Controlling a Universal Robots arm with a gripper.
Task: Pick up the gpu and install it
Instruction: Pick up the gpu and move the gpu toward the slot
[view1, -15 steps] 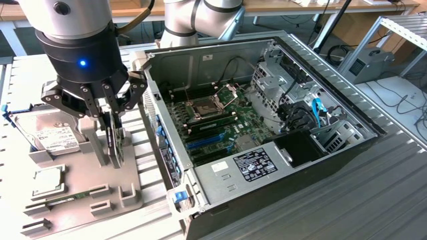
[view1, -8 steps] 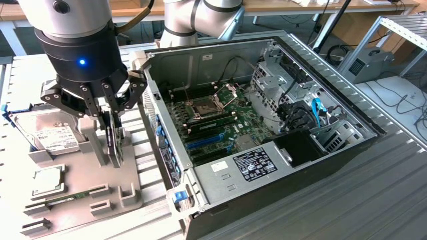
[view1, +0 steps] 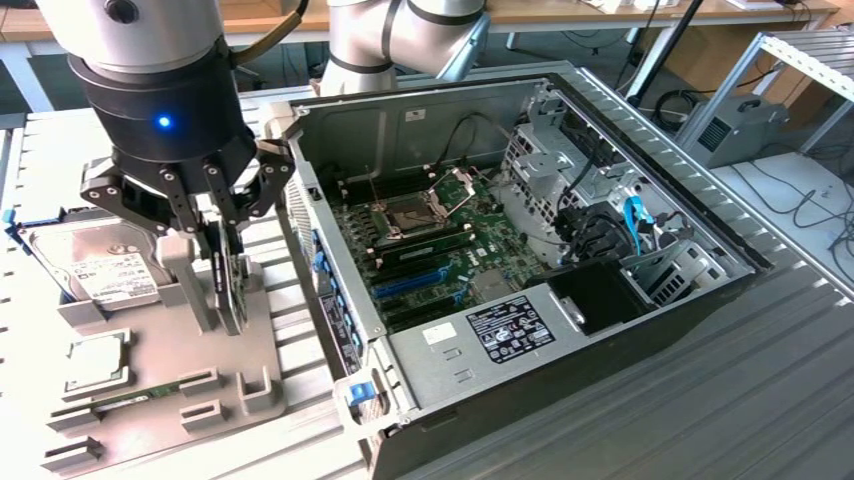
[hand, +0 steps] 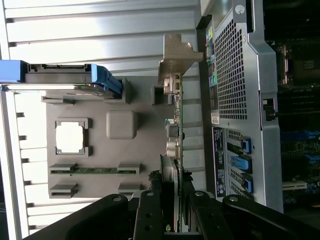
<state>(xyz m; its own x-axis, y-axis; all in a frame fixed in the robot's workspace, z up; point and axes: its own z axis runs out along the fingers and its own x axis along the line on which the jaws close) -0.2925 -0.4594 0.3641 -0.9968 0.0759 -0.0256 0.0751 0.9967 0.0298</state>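
Wrist view has the claw (hand: 175, 202) clamped across the gpu (hand: 176, 135), which stands on edge directly beneath it, long axis running parallel to the case (hand: 235, 75) just beside.

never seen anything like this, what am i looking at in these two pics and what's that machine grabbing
This is a robot arm with a black gripper on its end. One picture comes from a camera standing off to the side. The other comes from a camera on the arm's wrist, looking along the gripper.

Beside the arm sits an open computer case with its circuit board exposed. On a grey tray lie spare parts: a silver hard drive, a square processor chip and a thin green memory stick.

The gripper is closed on the gpu, a flat graphics card standing on edge at the tray, with a silver bracket at one end. The card is not in the computer yet.
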